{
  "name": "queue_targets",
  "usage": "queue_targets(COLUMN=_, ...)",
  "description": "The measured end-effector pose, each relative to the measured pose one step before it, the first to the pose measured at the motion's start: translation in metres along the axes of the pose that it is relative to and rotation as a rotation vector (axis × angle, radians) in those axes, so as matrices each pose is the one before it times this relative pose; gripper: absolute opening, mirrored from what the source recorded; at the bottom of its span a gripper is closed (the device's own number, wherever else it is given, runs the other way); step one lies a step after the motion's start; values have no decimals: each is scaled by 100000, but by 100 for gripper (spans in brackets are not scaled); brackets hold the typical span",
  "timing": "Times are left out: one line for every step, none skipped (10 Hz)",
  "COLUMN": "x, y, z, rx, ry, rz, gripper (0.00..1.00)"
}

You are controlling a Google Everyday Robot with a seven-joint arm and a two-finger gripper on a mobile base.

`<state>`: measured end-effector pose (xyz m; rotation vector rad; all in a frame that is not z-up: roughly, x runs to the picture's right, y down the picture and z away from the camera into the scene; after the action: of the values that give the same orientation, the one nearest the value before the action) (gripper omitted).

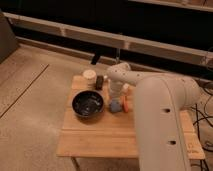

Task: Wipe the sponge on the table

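My blue-grey gripper is over the light wooden table point(95, 135), just right of the dark bowl. My white arm reaches in from the lower right and bends down over it. The gripper point(116, 96) hangs low, close to the table top. An orange stick point(126, 104) sits just right of the gripper, partly behind the arm.
A dark bowl point(88, 104) stands left of the gripper. A pale round container point(89, 78) and a small dark brown block point(100, 82) sit at the table's far edge. Cables point(204, 112) trail on the floor at right. A dark rail-lined wall runs behind the table.
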<state>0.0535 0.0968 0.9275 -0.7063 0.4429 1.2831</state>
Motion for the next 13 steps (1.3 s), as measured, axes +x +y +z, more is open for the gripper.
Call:
queue_targets(x=38, y=156, z=129, rx=-254, ry=441, rz=-708, gripper=50)
queue_targets(x=9, y=89, z=32, rx=-181, ry=114, rz=-309, gripper=46)
queue_targets(x=-71, y=221, z=35, rx=-720, ry=-52, rz=-536, gripper=33)
queue_targets(x=-85, y=104, z=-5, rx=-638, ry=-244, rz=-187, gripper=22)
queue_targets(x=-35, y=24, z=20, rx=-326, ry=-112, rz=-84, gripper=19)
queue_targets(x=-56, y=-9, z=-36, rx=-189, ry=-237, rz=-26, gripper=19)
queue_targets(x=-72, y=4, z=-42, rx=-249, ry=-329, rz=-125, gripper=19)
queue_targets(x=-266, y=149, z=-144, rx=-343, ry=-1035, rz=-487, gripper=19)
queue_targets(x=-386, y=301, z=-347, rx=-471, ry=-1551, rz=-867, gripper=19)
queue_targets(x=-539, y=531, z=-586, rx=-721, ry=-2499, rz=-1339, gripper=19)
queue_targets(x=-329, y=535, z=-469, rx=-632, ry=-1966, rz=-1123, gripper=19)
queue_targets(x=-337, y=885, z=-474, rx=-414, ry=-2133, rz=-1941, gripper=19)
queue_targets(x=-183, y=1774, z=-454, rx=-1134, ry=-2321, rz=-3433, gripper=19)
